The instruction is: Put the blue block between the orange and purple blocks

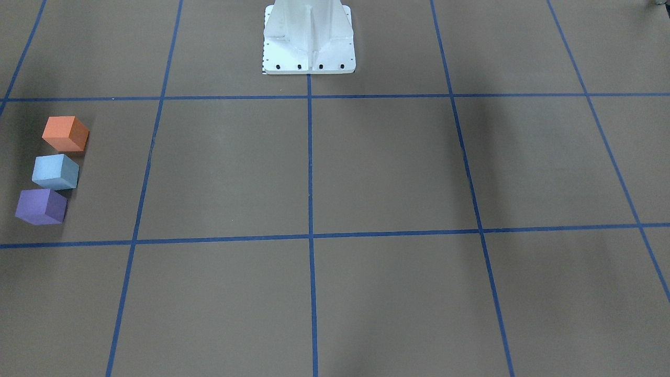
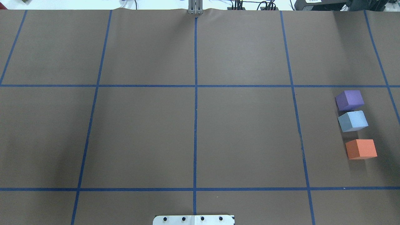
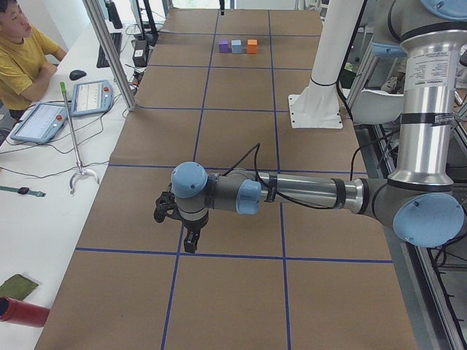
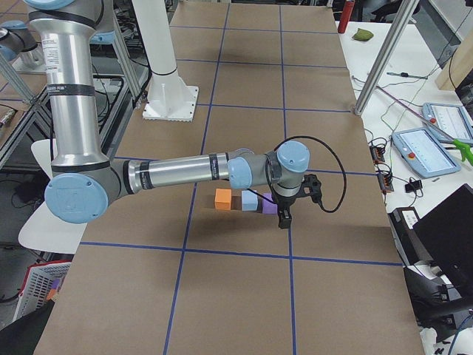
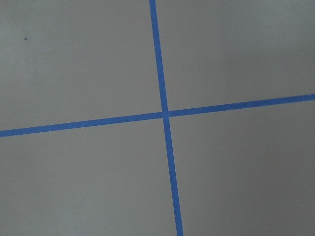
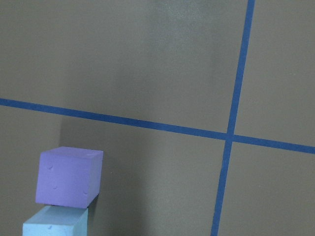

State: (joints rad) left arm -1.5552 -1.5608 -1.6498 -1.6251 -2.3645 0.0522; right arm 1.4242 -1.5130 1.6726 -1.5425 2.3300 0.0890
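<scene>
Three foam blocks stand in a row on the brown table: the orange block (image 1: 65, 133), the blue block (image 1: 55, 171) in the middle and the purple block (image 1: 41, 206). In the overhead view the blue block (image 2: 353, 121) touches the purple block (image 2: 350, 100), with a small gap to the orange block (image 2: 361, 149). My right gripper (image 4: 284, 220) hangs just past the purple block (image 4: 269, 208), apart from it. My left gripper (image 3: 191, 244) hangs over bare table far from the blocks. Both show only in the side views, so I cannot tell whether they are open or shut.
Blue tape lines (image 2: 195, 93) divide the table into squares. The white robot base (image 1: 309, 42) stands at the robot's edge of the table. A person (image 3: 22, 51) sits at a side desk with tablets (image 3: 91, 95), and a red can (image 3: 22, 312) lies near it.
</scene>
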